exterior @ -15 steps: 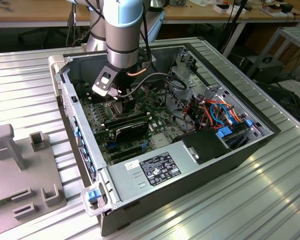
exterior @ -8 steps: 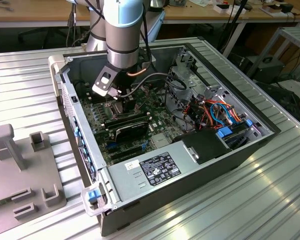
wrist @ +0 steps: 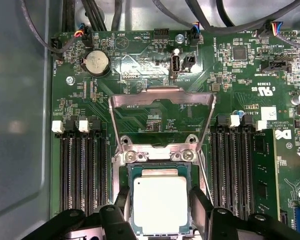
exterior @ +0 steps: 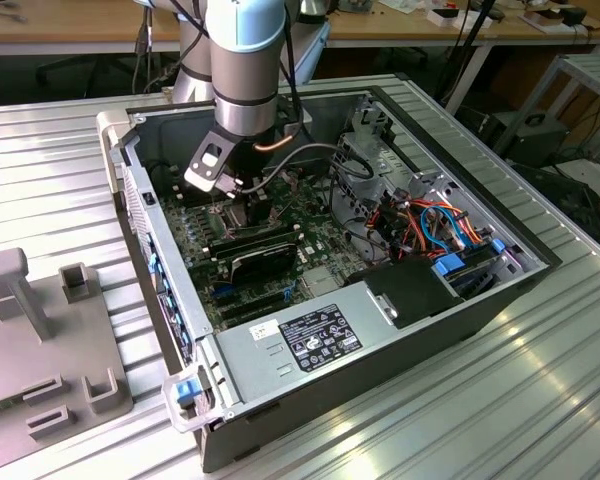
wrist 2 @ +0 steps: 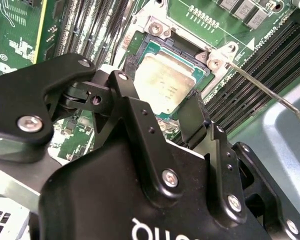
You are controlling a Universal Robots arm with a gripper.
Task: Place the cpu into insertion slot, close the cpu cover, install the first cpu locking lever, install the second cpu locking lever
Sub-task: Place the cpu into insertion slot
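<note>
First wrist view: the cpu [wrist: 160, 205] lies flat in the insertion slot [wrist: 160, 167], silver top up. The gripper [wrist: 160, 192] straddles it, fingers [wrist 2: 192, 112] open beside two opposite edges, so it doesn't look clamped on the chip. That's a judgement; contact is hard to confirm. The cpu cover [wrist: 162, 94] is swung open on the socket side away from the gripper, window frame clear, probably so the chip can drop straight in. A thin lever rod [wrist 2: 270, 95] sticks out loose past one socket corner, not latched. Memory slots [wrist: 82, 170] flank the socket on both sides. Exterior view: the arm [exterior: 245, 60] comes down at about 11 o'clock inside the open computer case [exterior: 150, 230]; its body hides socket and chip there. The chip's near edge shows between the fingers in both wrist views.
</note>
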